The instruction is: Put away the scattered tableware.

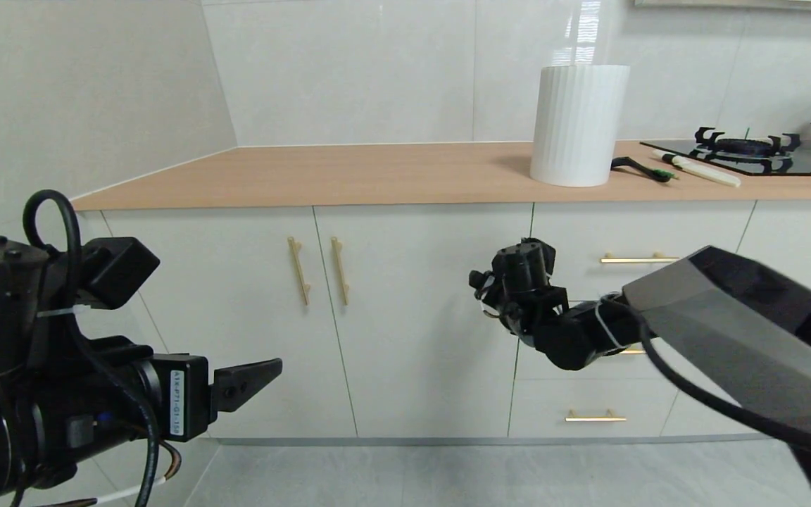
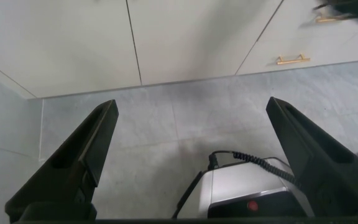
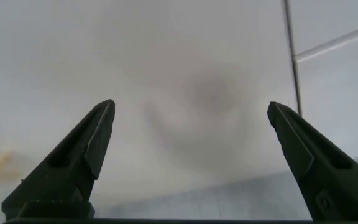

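On the wooden counter (image 1: 377,172), right of a tall white ribbed holder (image 1: 578,127), lie a black-handled utensil (image 1: 641,169) and a cream utensil with a green band (image 1: 705,171). My left gripper (image 2: 191,155) hangs low at the left, in front of the cabinets and over the tiled floor, open and holding nothing. One of its fingers (image 1: 247,384) points toward the cabinet doors. My right gripper (image 3: 191,155) is below counter height, open and facing a white cabinet front at close range. Its wrist (image 1: 518,285) sits before the drawer column, well under the utensils.
A black gas hob (image 1: 750,151) with pan supports takes up the counter's right end. Double cabinet doors with gold handles (image 1: 317,271) and drawers with gold pulls (image 1: 638,259) stand below. The wall closes in at the left. A black cable and my own base show above the floor.
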Robot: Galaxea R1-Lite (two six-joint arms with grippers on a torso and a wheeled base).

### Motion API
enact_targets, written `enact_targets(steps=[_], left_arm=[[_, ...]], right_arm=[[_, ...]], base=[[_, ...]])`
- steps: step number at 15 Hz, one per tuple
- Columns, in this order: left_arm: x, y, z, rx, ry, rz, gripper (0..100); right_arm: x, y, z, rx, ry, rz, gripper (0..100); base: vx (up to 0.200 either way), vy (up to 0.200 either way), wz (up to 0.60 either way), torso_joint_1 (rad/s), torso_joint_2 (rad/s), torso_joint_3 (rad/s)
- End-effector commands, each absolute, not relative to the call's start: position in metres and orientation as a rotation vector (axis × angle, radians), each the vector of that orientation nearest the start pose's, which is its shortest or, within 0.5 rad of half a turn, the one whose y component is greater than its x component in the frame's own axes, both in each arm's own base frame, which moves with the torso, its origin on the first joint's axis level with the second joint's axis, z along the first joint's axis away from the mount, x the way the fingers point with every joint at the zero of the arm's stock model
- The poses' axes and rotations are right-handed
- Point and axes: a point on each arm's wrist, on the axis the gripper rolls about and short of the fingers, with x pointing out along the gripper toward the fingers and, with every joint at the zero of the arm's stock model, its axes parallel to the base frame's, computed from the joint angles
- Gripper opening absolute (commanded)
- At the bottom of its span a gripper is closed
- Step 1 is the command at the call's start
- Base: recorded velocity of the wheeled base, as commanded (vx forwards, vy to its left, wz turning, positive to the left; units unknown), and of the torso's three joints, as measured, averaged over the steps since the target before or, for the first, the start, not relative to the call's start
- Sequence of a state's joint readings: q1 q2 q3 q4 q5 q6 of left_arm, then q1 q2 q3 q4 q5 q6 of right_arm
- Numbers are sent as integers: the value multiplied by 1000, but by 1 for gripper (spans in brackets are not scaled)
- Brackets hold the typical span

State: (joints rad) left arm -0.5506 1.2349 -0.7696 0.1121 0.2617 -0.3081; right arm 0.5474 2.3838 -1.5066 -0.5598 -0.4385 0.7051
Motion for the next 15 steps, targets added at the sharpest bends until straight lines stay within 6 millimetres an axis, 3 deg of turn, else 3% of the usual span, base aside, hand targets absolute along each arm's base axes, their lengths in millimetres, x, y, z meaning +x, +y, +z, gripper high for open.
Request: enact_targets(steps=[1,5,6,7,9,10,11,12,13,15], left_arm=[[153,-87,217,-70,567,-192,100],[142,-76,220,-78,529,-177,100],[131,-67,224,-83,492,-176,100],[114,-50,226,-55,433,-143,100],[84,-30,219,-41,367,-113,100],[74,-26,216,-44,345,-115,100],[51,-15,210,-69,275,-111,100],[45,-12,209,-76,258,-106,100],[24,-3,198,-88,198,-86,100],[3,5,178,-42,180,-51,100]], right_arm=[[363,223,166,522,171,93,100],[293,169,204,370,-53,117,100],[269,150,208,306,-114,108,100],[234,116,213,226,-213,68,100],[198,70,220,161,-286,-25,100],[187,56,223,158,-314,-47,100],[165,24,230,130,-373,-102,100],[158,18,231,120,-382,-115,100],[126,1,233,84,-396,-131,100],[85,-1,234,70,-405,-96,100]], base=[[0,0,0,0,0,0],[0,0,0,0,0,0],[0,0,0,0,0,0],[0,0,0,0,0,0],[0,0,0,0,0,0],[0,0,0,0,0,0],[0,0,0,0,0,0],[0,0,0,0,0,0],[0,0,0,0,0,0],[0,0,0,0,0,0]])
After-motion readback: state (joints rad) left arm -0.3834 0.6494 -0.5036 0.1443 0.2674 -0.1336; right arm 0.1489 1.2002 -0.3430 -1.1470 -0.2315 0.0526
